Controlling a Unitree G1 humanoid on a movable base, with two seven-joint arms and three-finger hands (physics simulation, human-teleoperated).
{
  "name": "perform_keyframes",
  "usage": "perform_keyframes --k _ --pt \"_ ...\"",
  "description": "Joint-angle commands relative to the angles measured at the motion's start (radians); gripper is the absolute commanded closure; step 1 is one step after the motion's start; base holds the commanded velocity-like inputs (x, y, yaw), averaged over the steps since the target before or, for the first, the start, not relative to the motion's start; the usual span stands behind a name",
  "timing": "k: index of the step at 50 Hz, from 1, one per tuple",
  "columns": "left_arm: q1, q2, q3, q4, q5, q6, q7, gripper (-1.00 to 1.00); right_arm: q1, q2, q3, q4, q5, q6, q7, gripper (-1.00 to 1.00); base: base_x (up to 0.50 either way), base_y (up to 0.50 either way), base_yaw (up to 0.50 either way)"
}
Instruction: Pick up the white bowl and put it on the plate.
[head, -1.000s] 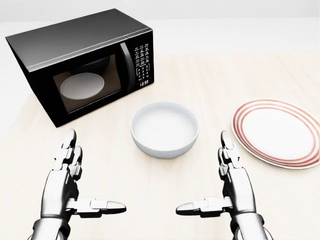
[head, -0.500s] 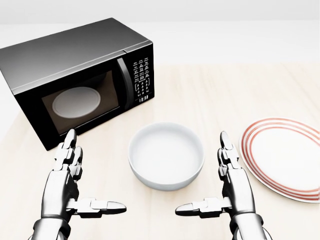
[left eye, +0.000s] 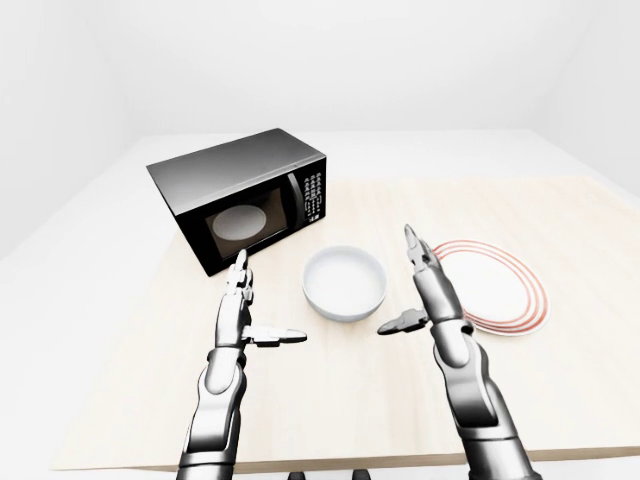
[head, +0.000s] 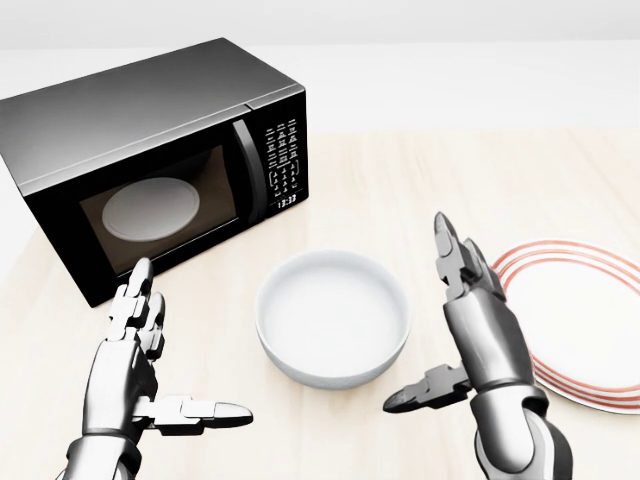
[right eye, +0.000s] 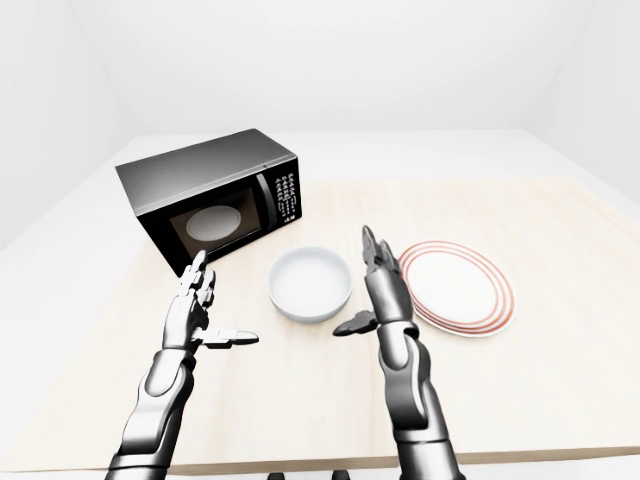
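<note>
The white bowl (head: 333, 317) stands empty on the pale wooden table (head: 420, 180), low in the middle of the head view. At the right edge lies the white plate (head: 585, 320) with red rings on its rim, partly hidden behind my right hand. My right hand (head: 418, 312) is open, fingers straight and thumb pointing left, raised close beside the bowl's right side without touching it. My left hand (head: 190, 345) is open too, lower left of the bowl and a hand's width from it. Both hands hold nothing.
A black microwave (head: 150, 160) with its door shut stands upper left of the bowl, a white turntable showing through its window. The table's near edge (left eye: 400, 462) runs below my forearms in the left-eye view.
The camera first moved closer, so bowl and plate slid down the view. Then my right hand rose and swung in toward the bowl's right side. The left hand stayed put.
</note>
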Motion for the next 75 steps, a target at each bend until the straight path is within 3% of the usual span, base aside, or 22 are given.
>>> perform_keyframes --k 1,6,8,14,19,28,31,32,35,47,53,75 --pt "-0.002 0.0 0.0 0.005 0.002 -0.001 0.001 -1.0 -0.021 -0.01 0.011 -0.028 -0.24 0.0 0.046 -1.0 0.0 0.0 0.0" --pt "-0.001 -0.001 -0.002 -0.002 0.004 0.004 0.002 -1.0 -0.037 -0.013 0.022 -0.01 -0.301 -0.003 0.083 -1.0 0.0 0.0 0.0" --pt "-0.002 0.0 -0.001 0.011 0.003 -0.006 0.002 -1.0 -0.046 -0.019 0.032 0.021 -0.338 -0.018 0.093 -1.0 0.0 0.0 0.0" --pt "-0.001 0.0 -0.001 -0.002 0.003 0.005 0.001 -1.0 -0.093 -0.031 0.033 0.082 -0.419 -0.057 0.13 -1.0 0.0 0.0 0.0" --pt "-0.004 0.001 0.0 0.009 0.003 -0.003 0.001 -1.0 -0.114 -0.028 0.034 0.104 -0.448 -0.075 0.145 -1.0 0.0 0.0 0.0" --pt "0.002 0.0 -0.001 -0.012 0.003 0.012 0.001 -1.0 -0.143 -0.015 0.061 0.145 -0.513 -0.105 0.161 -1.0 0.0 0.0 0.0" --pt "0.004 0.0 -0.001 -0.023 0.003 0.021 0.0 -1.0 -0.134 -0.013 0.076 0.127 -0.543 -0.125 0.194 -1.0 0.0 0.0 0.0" --pt "0.003 0.0 0.0 -0.015 0.002 0.013 -0.001 -1.0 -0.127 -0.017 0.087 0.112 -0.552 -0.149 0.217 -1.0 0.0 0.0 0.0" --pt "0.001 0.0 0.0 -0.008 0.002 0.008 -0.001 -1.0 -0.112 -0.013 0.099 0.068 -0.574 -0.175 0.279 -1.0 0.0 0.0 0.0" --pt "-0.003 0.001 0.0 0.002 0.002 0.003 -0.001 -1.0 -0.094 -0.021 0.103 0.007 -0.6 -0.175 0.541 -1.0 0.0 0.0 0.0" --pt "-0.004 0.0 0.0 0.005 0.003 0.002 0.0 -1.0 -0.129 -0.013 0.092 -0.012 -0.597 -0.175 0.624 -1.0 0.0 0.0 0.0" --pt "-0.002 0.001 0.0 0.008 0.001 -0.003 -0.002 -1.0 -0.229 0.014 0.113 0.052 -0.618 -0.175 0.648 -1.0 0.0 0.0 0.0"
